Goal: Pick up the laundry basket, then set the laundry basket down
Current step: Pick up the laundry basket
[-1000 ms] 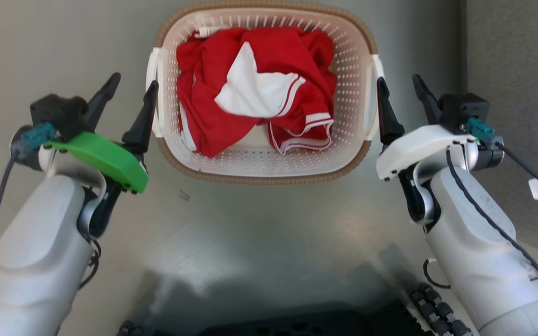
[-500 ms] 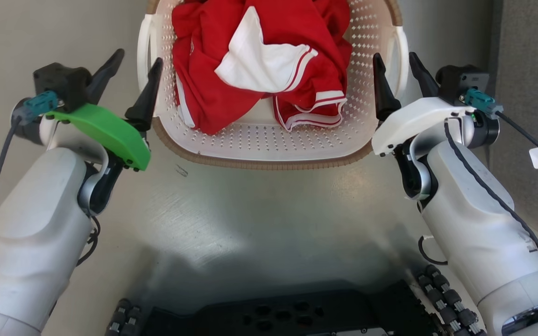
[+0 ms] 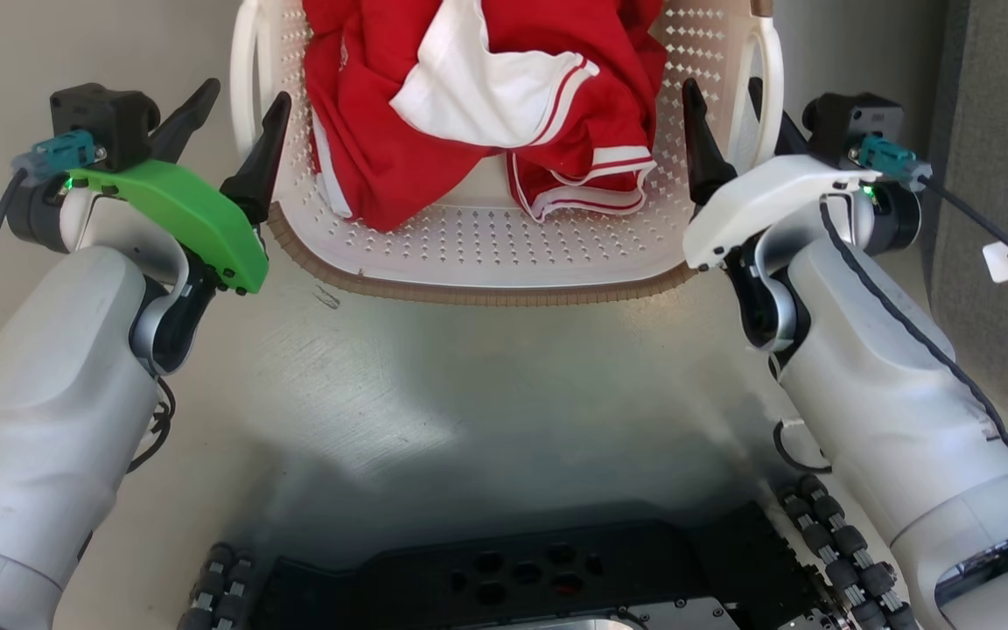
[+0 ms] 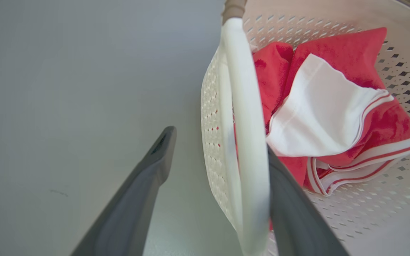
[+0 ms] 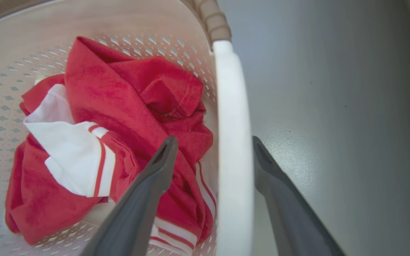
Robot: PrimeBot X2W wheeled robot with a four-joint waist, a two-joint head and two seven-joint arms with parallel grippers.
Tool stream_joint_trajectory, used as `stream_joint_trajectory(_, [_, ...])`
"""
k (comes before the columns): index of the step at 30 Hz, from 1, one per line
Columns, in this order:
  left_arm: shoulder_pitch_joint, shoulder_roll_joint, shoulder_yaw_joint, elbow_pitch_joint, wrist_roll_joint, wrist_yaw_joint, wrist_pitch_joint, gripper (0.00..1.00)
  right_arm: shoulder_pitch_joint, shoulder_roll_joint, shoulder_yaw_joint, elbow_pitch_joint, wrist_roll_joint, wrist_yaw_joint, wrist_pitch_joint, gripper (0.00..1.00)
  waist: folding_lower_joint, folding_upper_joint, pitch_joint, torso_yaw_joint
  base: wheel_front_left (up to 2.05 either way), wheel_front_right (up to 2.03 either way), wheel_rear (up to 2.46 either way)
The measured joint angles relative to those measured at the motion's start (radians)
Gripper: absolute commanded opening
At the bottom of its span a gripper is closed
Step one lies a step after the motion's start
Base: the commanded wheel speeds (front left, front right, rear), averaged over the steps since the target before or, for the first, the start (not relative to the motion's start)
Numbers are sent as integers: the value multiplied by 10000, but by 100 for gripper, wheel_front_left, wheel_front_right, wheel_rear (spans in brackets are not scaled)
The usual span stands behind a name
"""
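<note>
The laundry basket [image 3: 486, 254], cream with perforated walls and a brown woven-look rim, stands on the grey floor at the top of the head view and holds a red and white garment [image 3: 364, 175]. My left gripper [image 3: 243, 92] is open and straddles the basket's white left handle [image 4: 244, 106], one finger outside and one behind the handle on the basket side. On the other side, my right gripper [image 3: 723, 87] is also open. The white right handle [image 5: 231, 106] runs between its two fingers [image 5: 162, 160]. Neither pair of fingers presses on a handle.
My dark wheeled base [image 3: 513, 577] fills the bottom of the head view. A grey textured panel [image 3: 994, 131] runs along the right, close to my right wrist and its tagged cable [image 3: 1007, 258]. Bare grey floor [image 3: 486, 376] lies between base and basket.
The head view has shifted, so the basket sits higher and larger. Both open grippers have moved down at the basket's sides, from beside the handles to straddling them.
</note>
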Motion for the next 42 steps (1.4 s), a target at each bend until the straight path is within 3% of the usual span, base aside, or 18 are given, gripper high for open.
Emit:
stream_joint_trajectory(10, [-431, -2, -635, 353, -343, 0, 165, 100, -352, -4, 320, 228, 332, -2, 0, 100, 0, 0, 251, -107, 0, 0, 0])
stream_joint_trajectory(12, [-546, 0, -704, 485, -418, 0, 163, 100, -382, -4, 397, 299, 334, -2, 0, 93, 0, 0, 265, -105, 0, 0, 0])
stream_joint_trajectory(14, [-627, 0, -769, 608, -485, 0, 119, 99, -478, -4, 472, 359, 351, -4, 0, 78, 0, 0, 274, -101, 0, 0, 0])
stream_joint_trajectory(17, [-730, -4, -869, 698, -631, -4, 77, 81, -640, -4, 560, 389, 414, -12, 0, 50, 0, 0, 279, -97, 0, 0, 0])
stream_joint_trajectory(20, [-834, -13, -982, 803, -706, -77, 73, 27, -724, -8, 640, 443, 430, -13, 0, 27, 0, 0, 280, -97, 0, 0, 0])
stream_joint_trajectory(21, [-866, -21, -1047, 840, -744, -77, 73, 0, -726, -10, 669, 464, 449, -13, 0, 15, 0, 0, 280, -97, 0, 0, 0])
stream_joint_trajectory(22, [-895, -40, -1120, 851, -790, -77, 61, 0, -726, 15, 704, 481, 531, -23, 0, 3, 0, 0, 279, -97, 0, 0, 0])
stream_joint_trajectory(23, [-918, -65, -1149, 871, -823, -56, 61, 0, -726, 52, 727, 485, 623, -29, -4, 0, 0, 0, 276, -96, 0, 0, 0])
stream_joint_trajectory(42, [-1016, -387, -1751, 1615, -1628, 27, -144, 0, -940, 105, 961, 1001, 660, -27, -29, 0, 0, 0, -208, 4, 0, 0, 0])
